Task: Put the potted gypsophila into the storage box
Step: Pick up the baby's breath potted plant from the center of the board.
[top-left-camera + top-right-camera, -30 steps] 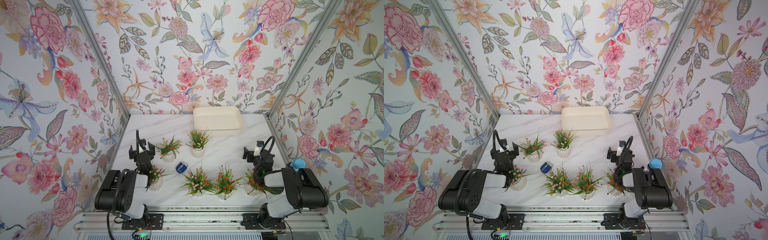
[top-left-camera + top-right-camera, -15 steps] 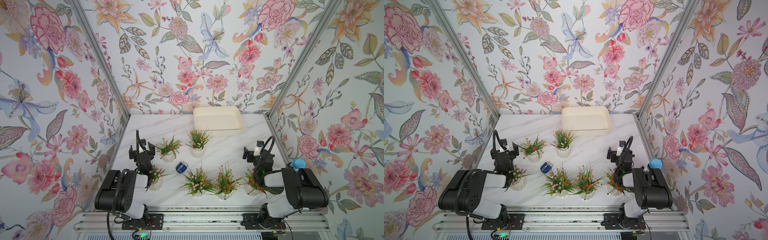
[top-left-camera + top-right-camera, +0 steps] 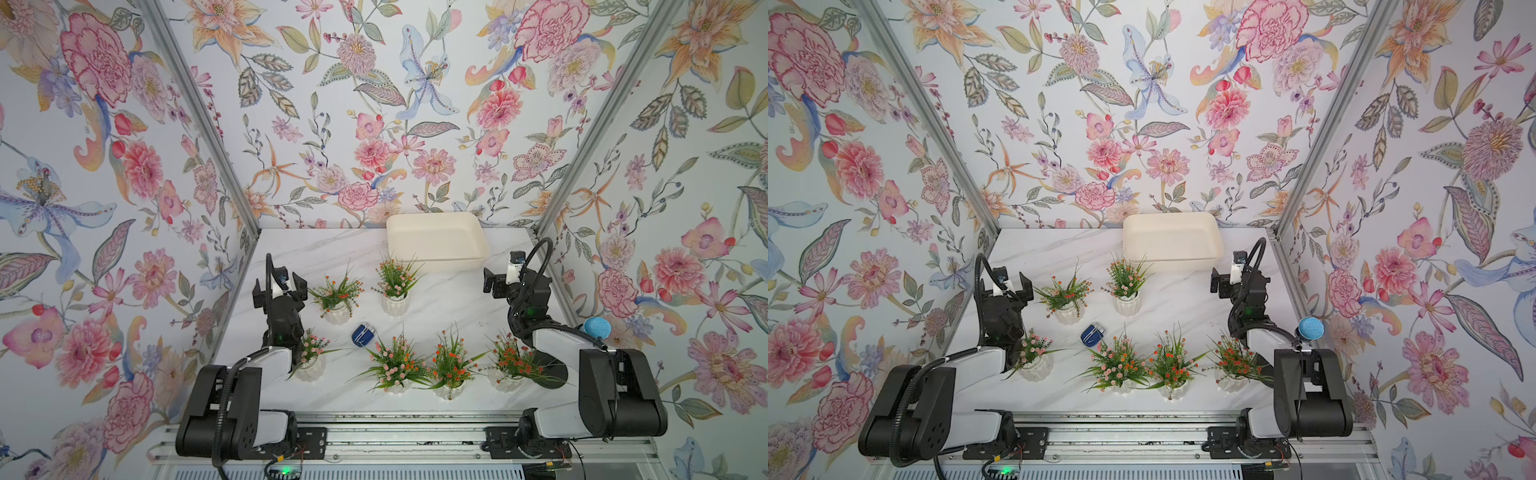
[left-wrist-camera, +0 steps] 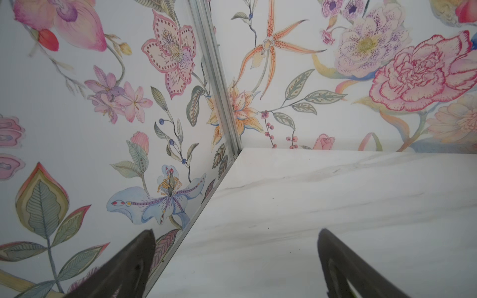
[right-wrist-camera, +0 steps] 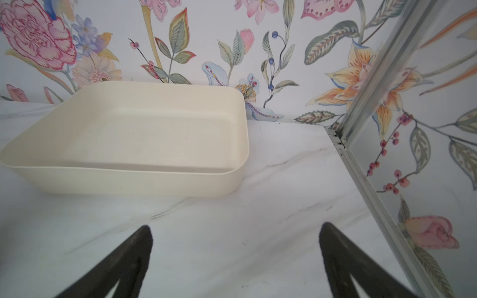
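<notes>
Several potted gypsophila stand on the white marble table in both top views: two in a back row and the others along the front, from one beside the left arm to one beside the right arm. The cream storage box lies empty at the back, right of centre, and its front wall shows in the right wrist view. My left gripper is open over bare table near the left wall, left of the back-row pots. My right gripper is open, a little right of and in front of the box.
A small dark-blue and white gadget lies between the two rows of pots. Flowered walls with metal corner posts close in the table on three sides. A blue round cap sits beside the table's right edge.
</notes>
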`<state>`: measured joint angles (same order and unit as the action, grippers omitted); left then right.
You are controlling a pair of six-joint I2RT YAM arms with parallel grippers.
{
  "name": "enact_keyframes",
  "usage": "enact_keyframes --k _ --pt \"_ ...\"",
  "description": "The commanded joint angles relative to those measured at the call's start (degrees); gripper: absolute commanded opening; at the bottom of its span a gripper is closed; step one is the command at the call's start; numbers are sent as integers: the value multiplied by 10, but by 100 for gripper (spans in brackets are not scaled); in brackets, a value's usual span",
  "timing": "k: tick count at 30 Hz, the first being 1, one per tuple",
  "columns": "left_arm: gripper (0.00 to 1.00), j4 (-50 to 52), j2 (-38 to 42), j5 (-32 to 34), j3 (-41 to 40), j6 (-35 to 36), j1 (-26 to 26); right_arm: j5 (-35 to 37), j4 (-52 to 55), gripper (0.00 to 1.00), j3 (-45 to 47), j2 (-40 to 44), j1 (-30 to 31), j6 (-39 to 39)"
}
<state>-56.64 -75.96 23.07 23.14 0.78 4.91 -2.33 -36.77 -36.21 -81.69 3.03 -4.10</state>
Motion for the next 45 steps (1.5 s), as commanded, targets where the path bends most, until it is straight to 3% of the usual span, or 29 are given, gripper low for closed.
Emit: enact_keyframes --k 1,6,9,14,18,20,22,25,28,31,33,36,40,45 --pt "100 84 22 -20 61 14 5 -52 101 100 -57 -2 10 -3" --pt "100 244 37 -49 190 -64 6 -34 267 100 -207 -21 48 110" --pt "100 299 35 -81 259 -142 17 -59 337 100 -289 -40 83 195" --pt "100 359 8 -115 338 -290 77 -160 407 100 -381 -79 147 368" --pt "100 391 -27 -163 374 -397 125 -154 381 100 -387 -79 215 424" --pt "100 410 -44 -177 395 -434 149 -134 389 100 -405 -79 243 411" --pt "100 428 -56 -172 415 -445 172 -108 396 100 -426 -71 261 386" --pt "100 473 -72 -143 449 -434 213 -138 305 100 -399 -56 261 405" --pt "100 420 -58 -139 430 -404 238 -155 341 100 -415 -56 251 423" --pt "100 294 -42 -190 336 -483 213 -243 272 100 -412 -78 236 434" --pt "100 232 -52 -263 302 -532 182 -231 346 100 -461 -108 232 425" --pt "100 172 -62 -334 308 -501 174 -197 447 100 -519 -137 229 386" --pt "100 335 -73 -237 394 -410 171 -102 501 100 -512 -132 244 350" --pt "100 433 -57 -117 411 -297 174 24 611 100 -499 -141 278 312"
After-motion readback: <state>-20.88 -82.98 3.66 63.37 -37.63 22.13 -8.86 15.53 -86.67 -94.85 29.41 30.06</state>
